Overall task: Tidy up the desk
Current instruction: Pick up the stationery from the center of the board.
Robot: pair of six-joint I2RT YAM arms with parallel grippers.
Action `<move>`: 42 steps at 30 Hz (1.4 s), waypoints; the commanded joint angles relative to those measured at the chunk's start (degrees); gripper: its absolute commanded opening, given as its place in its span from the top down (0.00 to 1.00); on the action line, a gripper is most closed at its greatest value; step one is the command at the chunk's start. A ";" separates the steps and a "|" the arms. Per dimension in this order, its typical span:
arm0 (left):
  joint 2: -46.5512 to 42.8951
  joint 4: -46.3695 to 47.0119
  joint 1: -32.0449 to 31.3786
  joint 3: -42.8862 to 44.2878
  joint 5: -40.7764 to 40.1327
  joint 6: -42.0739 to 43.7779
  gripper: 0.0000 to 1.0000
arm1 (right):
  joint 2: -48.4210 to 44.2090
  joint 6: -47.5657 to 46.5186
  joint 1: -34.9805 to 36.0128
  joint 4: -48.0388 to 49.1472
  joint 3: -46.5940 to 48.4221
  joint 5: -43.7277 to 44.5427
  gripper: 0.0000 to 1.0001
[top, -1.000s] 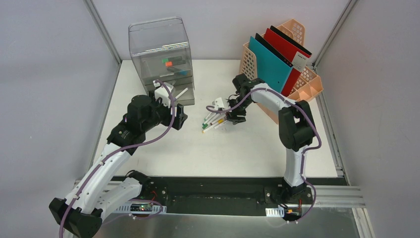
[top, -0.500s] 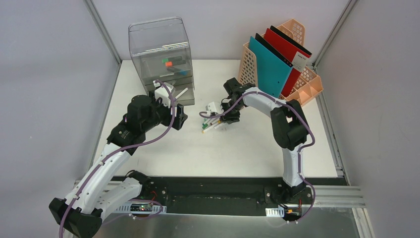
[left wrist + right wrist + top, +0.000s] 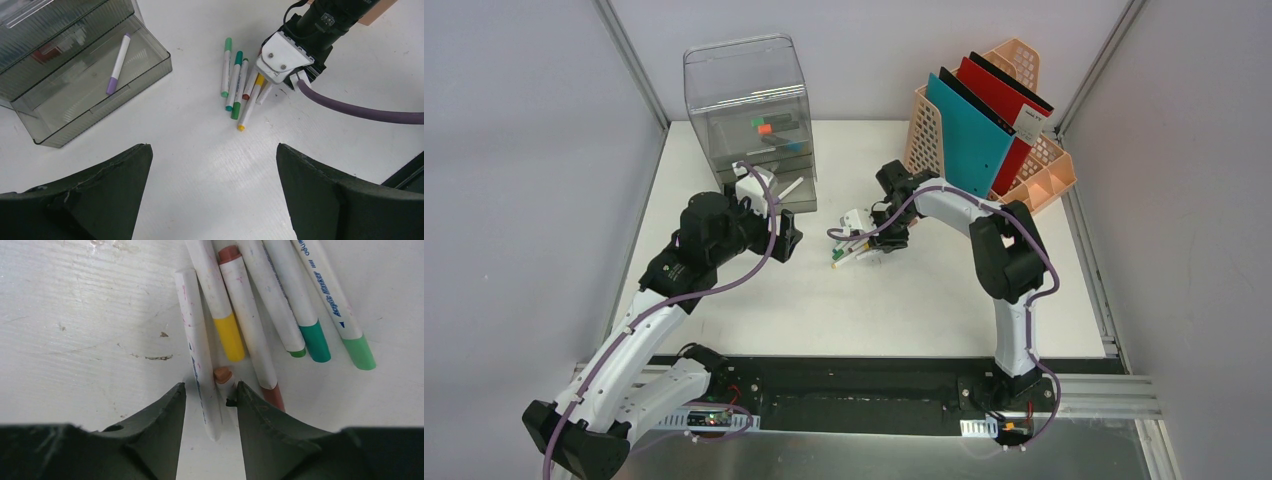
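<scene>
The white desk [image 3: 874, 310] fills the middle of the top view, its dark rail along the bottom edge. The left gripper [image 3: 212, 150] hangs over the desk left of centre, jaws spread wide and holding nothing. The right gripper [image 3: 210, 390] is down on a cluster of markers [image 3: 235, 85] at mid-frame, its fingers [image 3: 160, 420] narrowed on either side of a white marker [image 3: 197, 340]; I cannot tell whether they pinch it. At upper left stands a clear drawer box [image 3: 749, 110], with a purple marker [image 3: 118, 64] lying in its pulled-out bottom drawer [image 3: 90, 95]. At upper right a peach basket [image 3: 1034, 170] holds upright folders [image 3: 969, 130].
</scene>
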 commanded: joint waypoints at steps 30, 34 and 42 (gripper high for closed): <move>-1.10 1.55 0.78 0.06 0.42 0.67 0.02 | -0.38 0.14 -7.06 -8.49 5.60 -2.97 0.39; -1.17 1.51 0.78 0.06 0.52 0.73 0.01 | 0.67 0.08 -7.10 -8.35 5.46 -2.75 0.39; -1.27 1.54 0.82 0.06 0.64 0.73 0.01 | 0.55 0.06 -8.42 -6.67 4.74 -1.99 0.39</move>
